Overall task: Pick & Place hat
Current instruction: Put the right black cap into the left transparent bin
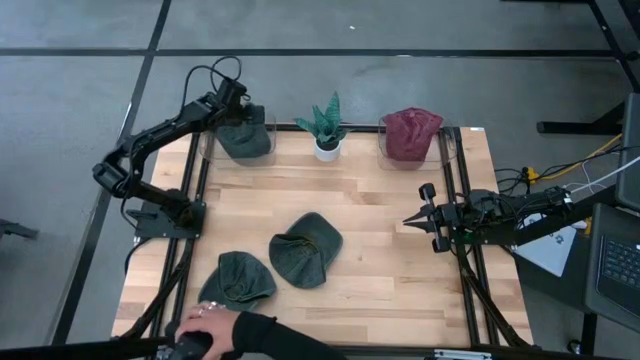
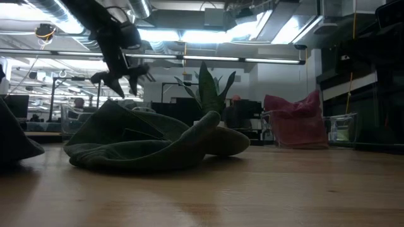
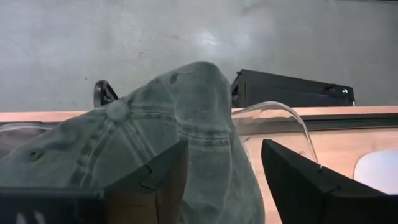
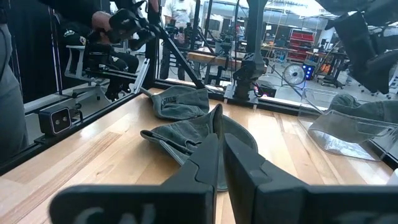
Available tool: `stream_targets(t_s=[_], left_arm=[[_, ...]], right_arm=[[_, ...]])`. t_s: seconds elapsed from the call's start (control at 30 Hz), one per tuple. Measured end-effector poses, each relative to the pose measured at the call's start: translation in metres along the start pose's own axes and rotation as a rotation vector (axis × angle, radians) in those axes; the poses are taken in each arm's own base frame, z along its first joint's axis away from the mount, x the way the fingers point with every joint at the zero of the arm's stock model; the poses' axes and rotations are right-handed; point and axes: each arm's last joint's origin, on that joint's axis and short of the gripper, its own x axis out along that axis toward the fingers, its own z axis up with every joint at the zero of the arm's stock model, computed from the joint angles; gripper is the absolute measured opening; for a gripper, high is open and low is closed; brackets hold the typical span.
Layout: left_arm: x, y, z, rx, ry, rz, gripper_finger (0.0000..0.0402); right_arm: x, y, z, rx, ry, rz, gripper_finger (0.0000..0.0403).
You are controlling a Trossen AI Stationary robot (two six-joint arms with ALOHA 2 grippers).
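The wooden table (image 1: 400, 250) carries three green hats (image 1: 306, 248) (image 1: 238, 280), a potted plant (image 1: 327, 128) and two clear bins (image 1: 447, 150)

Both arms (image 1: 150, 140) are matte black with looping black cables; the fingers (image 3: 298, 180) are blocky, dark wedges. The person's sleeve (image 1: 285, 340) is black.

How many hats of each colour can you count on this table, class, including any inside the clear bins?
Green hats: 3, one in the left bin, one mid-table, one at the front edge
Maroon hats: 1
Total: 4
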Motion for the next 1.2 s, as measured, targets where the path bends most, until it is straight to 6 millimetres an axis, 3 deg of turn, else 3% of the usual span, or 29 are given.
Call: stream_targets(t_s=[0.8,0.97,1.2], left_arm=[[0.04,-0.001,-0.009,0.05,0.055,0.123,0.0194],[0.041,-0.006,-0.008,0.133,0.033,0.094,0.0147],[0.04,-0.011,-0.011,0.285,0.068,0.028,0.0037]], right_arm=[[0.0,0.0,0.0,0.0,0.0,0.0,0.0026],[0.0,0.0,0.0,0.0,0.0,0.0,0.0026],[0.0,0.0,0.0,0.0,0.0,0.0,0.0026]])
